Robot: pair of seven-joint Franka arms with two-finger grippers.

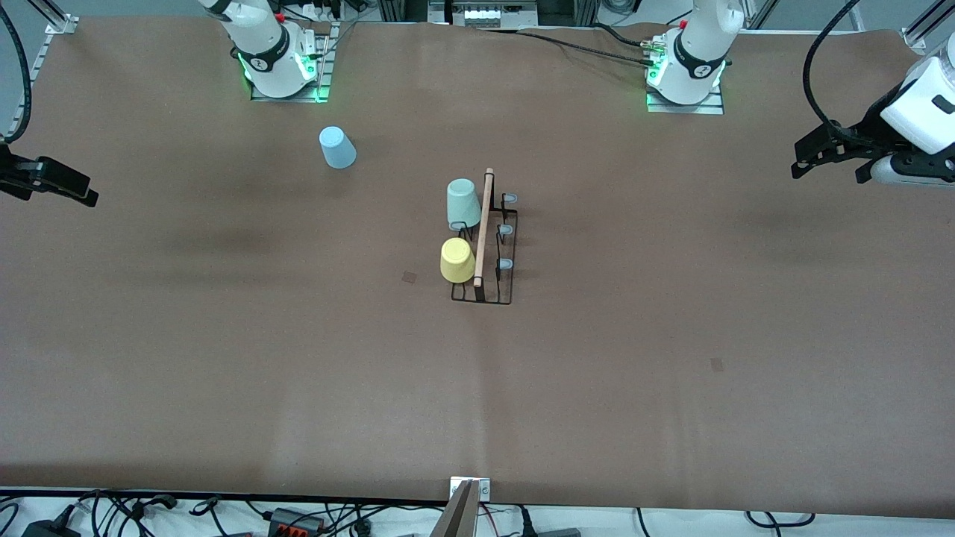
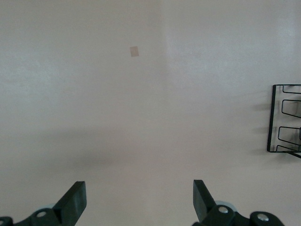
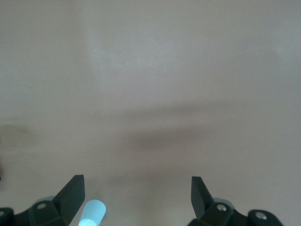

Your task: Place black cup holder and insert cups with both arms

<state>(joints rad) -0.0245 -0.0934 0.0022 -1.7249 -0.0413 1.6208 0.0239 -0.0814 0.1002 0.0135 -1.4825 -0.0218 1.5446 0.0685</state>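
Note:
The black cup holder (image 1: pixel 494 287) stands at the table's middle, with its wooden rod handle (image 1: pixel 483 227) on top. A mint green cup (image 1: pixel 462 203) and a yellow cup (image 1: pixel 456 259) sit upside down on prongs on its side toward the right arm's end. Three prongs on the other side are bare. A light blue cup (image 1: pixel 337 147) stands upside down on the table near the right arm's base. My left gripper (image 1: pixel 828 173) is open and empty, up over the left arm's end; its wrist view shows the holder's edge (image 2: pixel 284 117). My right gripper (image 1: pixel 82 192) is open and empty over the right arm's end; its wrist view shows the blue cup (image 3: pixel 91 213).
The brown table (image 1: pixel 671 335) has two small dark square marks (image 1: pixel 409 277) (image 1: pixel 717 365). The arm bases (image 1: pixel 280 71) (image 1: pixel 686 78) stand along the edge farthest from the front camera. Cables (image 1: pixel 298 518) and a camera mount (image 1: pixel 470 500) line the nearest edge.

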